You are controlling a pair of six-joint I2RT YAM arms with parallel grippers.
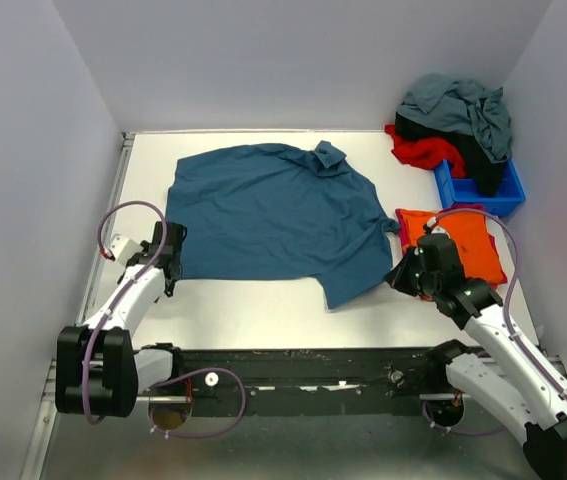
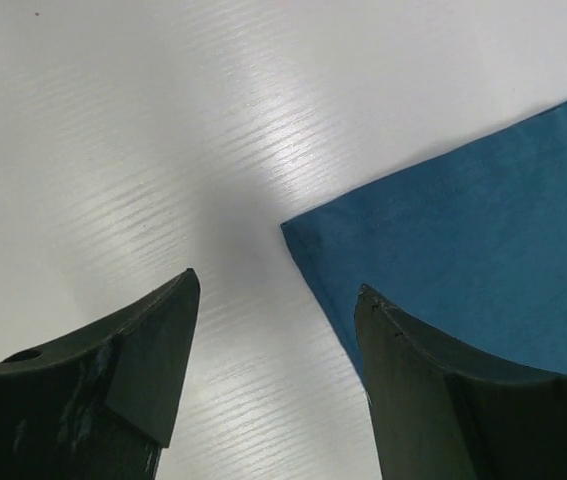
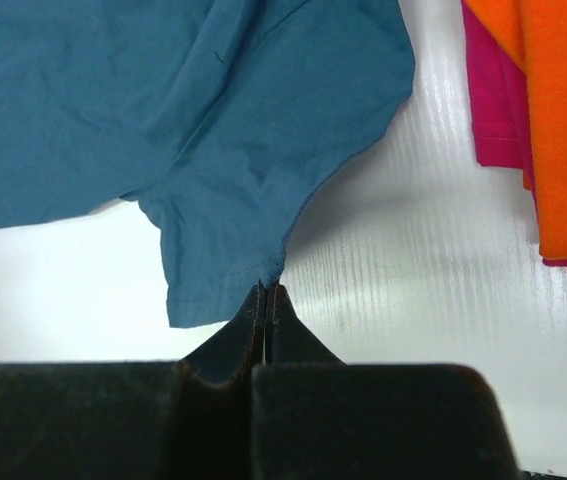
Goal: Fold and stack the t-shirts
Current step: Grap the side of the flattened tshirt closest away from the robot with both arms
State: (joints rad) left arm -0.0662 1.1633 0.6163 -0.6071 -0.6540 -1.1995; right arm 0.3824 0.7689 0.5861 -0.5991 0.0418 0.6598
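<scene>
T-shirts, six: one teal (image 1: 263, 215), one orange (image 1: 468, 245), one pink (image 3: 491, 100), one red (image 1: 425, 152), one black (image 1: 478, 160), one grey-blue (image 1: 458, 105). Blue bin (image 1: 508, 197): one.

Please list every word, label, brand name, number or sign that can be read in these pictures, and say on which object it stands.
None can be read. No print, tag or label shows on the teal t-shirt, the folded orange t-shirt, the blue bin or the table.
</scene>
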